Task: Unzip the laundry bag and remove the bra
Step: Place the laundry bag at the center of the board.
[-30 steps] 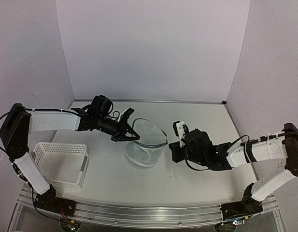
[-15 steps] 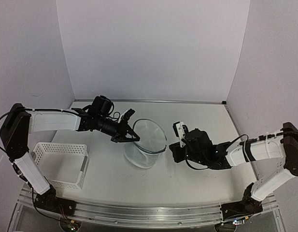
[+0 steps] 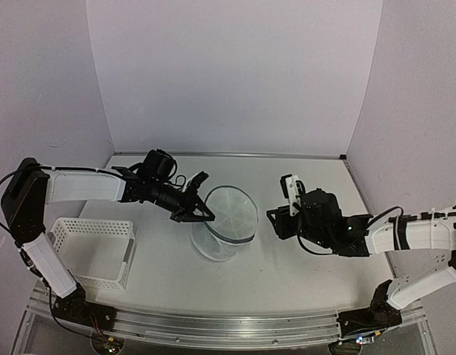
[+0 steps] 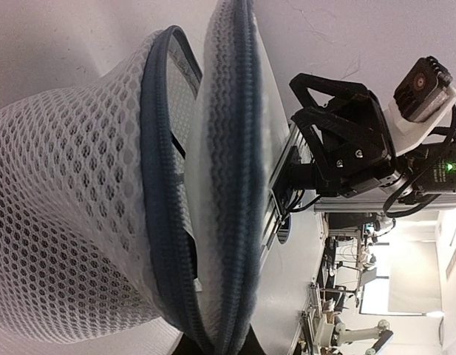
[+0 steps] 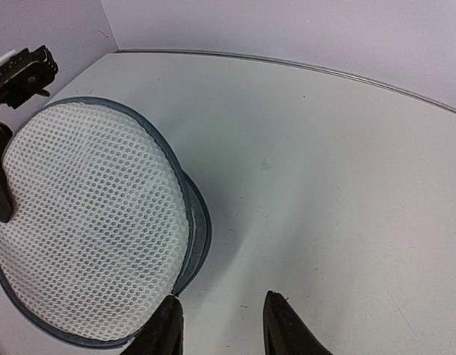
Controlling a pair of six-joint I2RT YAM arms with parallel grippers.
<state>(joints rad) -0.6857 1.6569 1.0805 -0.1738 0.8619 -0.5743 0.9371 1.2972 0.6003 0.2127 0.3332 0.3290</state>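
Round white mesh laundry bag (image 3: 231, 214), rim pinched in left gripper (image 3: 198, 215) jaws; right gripper (image 5: 220, 325) jaws spread just right of bag, open worktop (image 5: 324, 148) beyond. Left wrist view alone: lid gaping.

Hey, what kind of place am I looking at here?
Probably a robotics lab test cell: plain panels box in a white table, an aluminium mounting rail runs along its near edge, and the left wrist view shows more benches and equipment beyond the laundry bag.
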